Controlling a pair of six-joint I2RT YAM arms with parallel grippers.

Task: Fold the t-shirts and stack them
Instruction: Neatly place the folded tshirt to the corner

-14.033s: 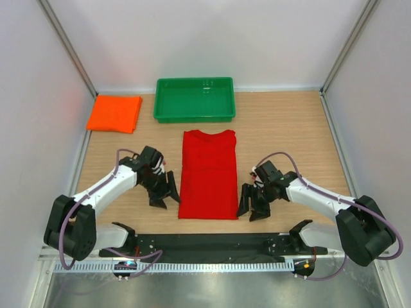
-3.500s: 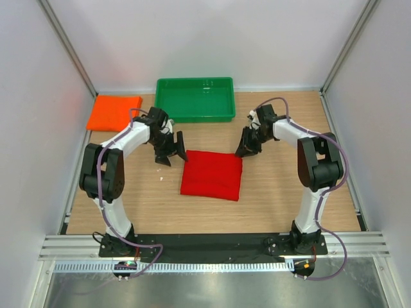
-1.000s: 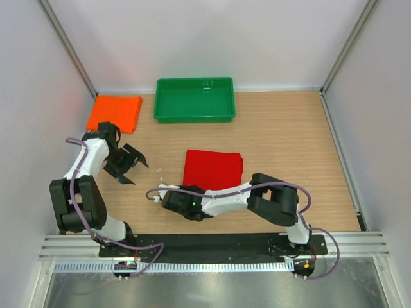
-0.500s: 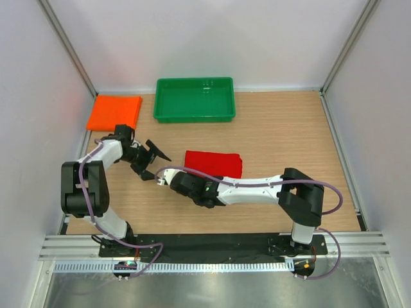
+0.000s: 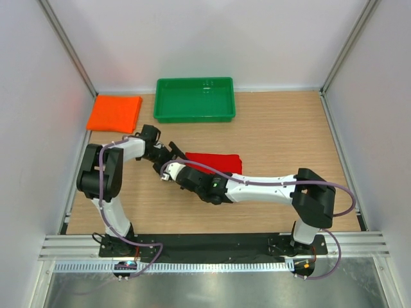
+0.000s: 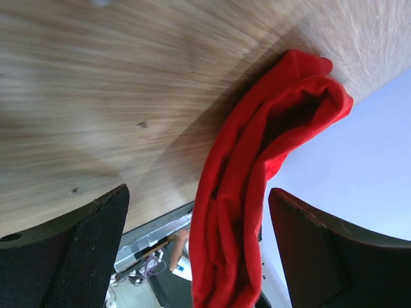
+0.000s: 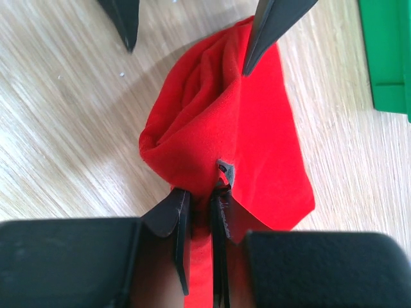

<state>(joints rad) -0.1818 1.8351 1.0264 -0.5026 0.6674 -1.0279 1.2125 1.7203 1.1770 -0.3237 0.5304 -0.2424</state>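
The red t-shirt (image 5: 218, 160) lies folded mid-table, mostly covered by my right arm in the top view. My right gripper (image 7: 202, 192) is shut on a bunched fold of the red t-shirt (image 7: 225, 122), lifting it off the wood. My left gripper (image 6: 212, 256) is open wide, its fingers (image 6: 77, 250) on either side of the raised red t-shirt (image 6: 257, 160) without touching it. In the top view the left gripper (image 5: 166, 156) and right gripper (image 5: 172, 171) meet at the shirt's left end. The orange t-shirt (image 5: 114, 113) lies folded at the back left.
A green tray (image 5: 194, 117) stands at the back centre, just behind the red shirt. White walls close in the left, back and right sides. My right arm (image 5: 257, 187) stretches across the table's middle from its base at the near right.
The left gripper swung right from near the orange shirt to the red shirt's left end and opened wider. The right gripper moved away from me, gathering the red cloth into a narrower strip.
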